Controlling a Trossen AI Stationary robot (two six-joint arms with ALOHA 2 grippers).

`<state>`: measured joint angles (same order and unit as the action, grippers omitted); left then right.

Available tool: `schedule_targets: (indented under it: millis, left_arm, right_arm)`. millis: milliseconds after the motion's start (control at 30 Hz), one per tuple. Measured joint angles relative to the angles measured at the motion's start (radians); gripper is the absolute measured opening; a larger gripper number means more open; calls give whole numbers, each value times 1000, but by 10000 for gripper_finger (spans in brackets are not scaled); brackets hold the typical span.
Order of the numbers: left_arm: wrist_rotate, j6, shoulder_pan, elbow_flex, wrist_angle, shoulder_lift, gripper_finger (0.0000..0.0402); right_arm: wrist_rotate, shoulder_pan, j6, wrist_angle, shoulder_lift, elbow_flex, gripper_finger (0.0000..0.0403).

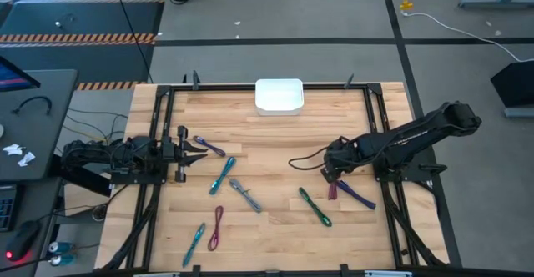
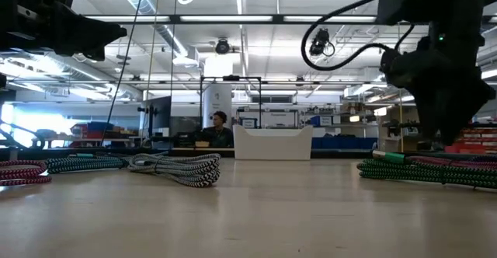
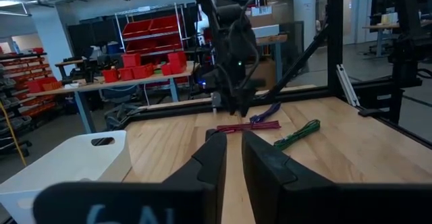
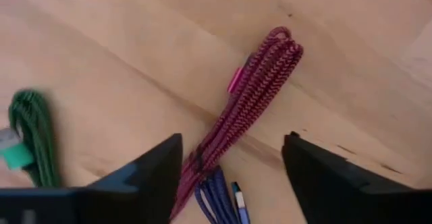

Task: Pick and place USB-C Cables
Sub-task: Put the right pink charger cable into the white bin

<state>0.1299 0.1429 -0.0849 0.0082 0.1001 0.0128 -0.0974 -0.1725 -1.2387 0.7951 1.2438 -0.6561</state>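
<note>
My right gripper (image 4: 233,177) is open and hovers over a maroon cable bundle (image 4: 253,102) that lies flat on the wood, one finger on each side of it without touching. In the high view this gripper (image 1: 332,177) is right of the table's middle, above the maroon bundle (image 1: 333,190), with a purple bundle (image 1: 357,193) and a green one (image 1: 315,206) close by. My left gripper (image 1: 193,152) waits at the left side, open by a narrow gap. More bundles lie left of centre: purple (image 1: 209,146), teal (image 1: 222,175), grey (image 1: 245,194), maroon (image 1: 216,227), teal (image 1: 193,244).
A white bin (image 1: 279,95) stands at the table's far edge, in the middle. A black frame (image 1: 375,110) runs round the table top. Bare wood lies between the two groups of cables. In the low view a person (image 2: 220,127) sits far behind the table.
</note>
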Motion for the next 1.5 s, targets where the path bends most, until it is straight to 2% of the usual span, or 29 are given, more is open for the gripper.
schedule_targets:
  millis: [100, 200, 367, 567, 733, 933, 1033, 1233, 1333, 1433, 1500]
  left_arm:
    - [0, 0, 0, 0, 0, 0, 59]
    - [0, 0, 0, 0, 0, 0, 56]
    - [0, 0, 0, 0, 1, 0, 51]
    - [0, 0, 0, 0, 0, 0, 56]
    - [0, 0, 0, 0, 0, 0, 59]
    - [0, 0, 0, 0, 0, 0, 51]
    - [0, 0, 0, 0, 0, 0, 51]
    - [0, 0, 0, 0, 0, 0, 58]
    - [0, 0, 0, 0, 0, 0, 58]
    - [0, 0, 0, 0, 0, 0, 55]
    - [0, 0, 0, 0, 0, 0, 52]
  right_arm:
    - [-35, 12, -58, -28, 9, 24, 292]
    - [-65, 28, -84, -75, 20, 51, 296]
    - [-39, 49, -84, -173, 67, 79, 278]
    - [-40, 50, -44, -183, 160, 74, 245]
    - [-77, 49, 0, -186, 184, 74, 187]
    - [-128, 52, 111, -293, 151, 81, 68]
    - [-144, 66, 253, -423, 121, 86, 19]
    - [-135, 146, 732, -1014, 92, 82, 37]
    - [-67, 227, 1004, -1315, 98, 79, 35]
    - [5, 336, 1222, -1452, 108, 72, 20]
    - [16, 416, 1328, -1447, 117, 47, 17]
